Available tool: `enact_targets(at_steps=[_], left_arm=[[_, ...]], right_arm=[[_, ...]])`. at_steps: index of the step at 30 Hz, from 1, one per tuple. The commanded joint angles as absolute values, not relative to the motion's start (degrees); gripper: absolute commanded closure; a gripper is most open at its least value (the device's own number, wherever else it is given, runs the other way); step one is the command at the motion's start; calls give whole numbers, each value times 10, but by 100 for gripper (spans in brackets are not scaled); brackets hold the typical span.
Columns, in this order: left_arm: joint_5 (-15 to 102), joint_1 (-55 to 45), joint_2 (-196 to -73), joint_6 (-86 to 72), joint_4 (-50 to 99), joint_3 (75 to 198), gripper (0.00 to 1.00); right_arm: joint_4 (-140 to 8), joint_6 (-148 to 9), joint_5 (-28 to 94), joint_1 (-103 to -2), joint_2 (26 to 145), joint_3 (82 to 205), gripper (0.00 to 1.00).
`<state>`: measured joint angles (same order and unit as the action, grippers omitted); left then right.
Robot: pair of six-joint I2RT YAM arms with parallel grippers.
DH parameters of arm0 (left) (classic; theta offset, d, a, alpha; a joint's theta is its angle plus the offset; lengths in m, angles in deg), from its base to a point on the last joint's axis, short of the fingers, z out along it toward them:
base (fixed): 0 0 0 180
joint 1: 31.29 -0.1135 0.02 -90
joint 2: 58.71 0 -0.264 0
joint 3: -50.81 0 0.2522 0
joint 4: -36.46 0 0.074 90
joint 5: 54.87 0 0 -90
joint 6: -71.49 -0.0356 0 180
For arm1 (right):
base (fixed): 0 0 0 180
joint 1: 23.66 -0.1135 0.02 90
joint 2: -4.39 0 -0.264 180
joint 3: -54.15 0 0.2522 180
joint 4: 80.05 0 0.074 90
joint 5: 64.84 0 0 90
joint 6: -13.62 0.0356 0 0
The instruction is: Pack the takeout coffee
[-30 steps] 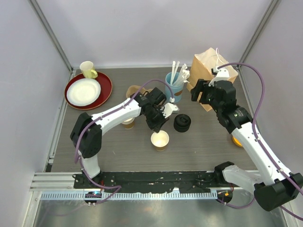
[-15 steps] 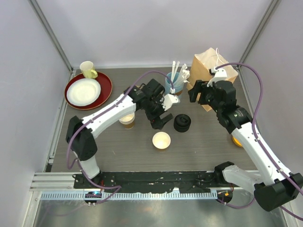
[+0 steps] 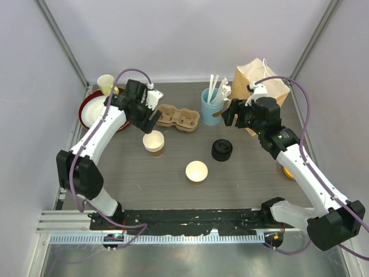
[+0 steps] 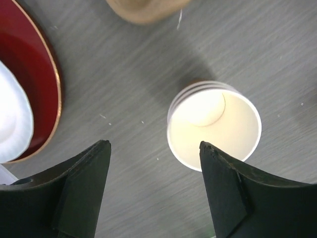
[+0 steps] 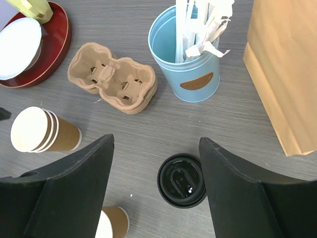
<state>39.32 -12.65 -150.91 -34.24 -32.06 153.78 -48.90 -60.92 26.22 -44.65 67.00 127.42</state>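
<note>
While both arms hang above the table (image 3: 242, 184), the left jaws (image 4: 154, 145) stand spread with nothing between them, just beside a stack of nested lidless cups (image 4: 214, 129). In the overhead view that stack sits at 9 o'clock from the table's middle. The right jaws (image 5: 156, 139) gape too, empty, high over the 2 o'clock side. A single lidless cup (image 3: 196, 171) stands at 6 o'clock and black lids (image 3: 222, 150) at 3 o'clock, both near the middle. Farther out are a pulp cup carrier (image 3: 179, 117) at 11, a blue tin (image 3: 210, 109) of stirrers at 1, a brown paper bag (image 3: 259, 86) at 2, and a red tray (image 5: 54, 39) bearing a white plate (image 5: 20, 42) at 10. Where the capped takeout coffee stands cannot be told.
</note>
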Motion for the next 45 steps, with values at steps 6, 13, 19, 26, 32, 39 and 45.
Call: enact_targets(at_steps=[6, 13, 19, 26, 32, 39, 45], left_arm=[[386, -121, -1527, -355, -297, 1493, 42], [413, -121, -1550, -354, -292, 1494, 58], [419, -121, -1560, -357, -296, 1496, 75], [423, -120, -1554, -357, -299, 1494, 100], [431, -120, -1524, -345, -338, 1514, 100], [432, -120, -1473, -340, -356, 1526, 100], [440, -124, -1491, -344, -357, 1513, 100]], right_arm=[[-518, -603, 268, -446, 664, 1269, 25], [-520, -603, 266, -446, 662, 1268, 25], [-521, -599, 268, -446, 666, 1268, 25], [-522, -598, 269, -446, 664, 1264, 25], [-539, -587, 303, -446, 668, 1257, 25], [-569, -571, 331, -490, 707, 1263, 27], [-580, -573, 332, -555, 772, 1296, 28]])
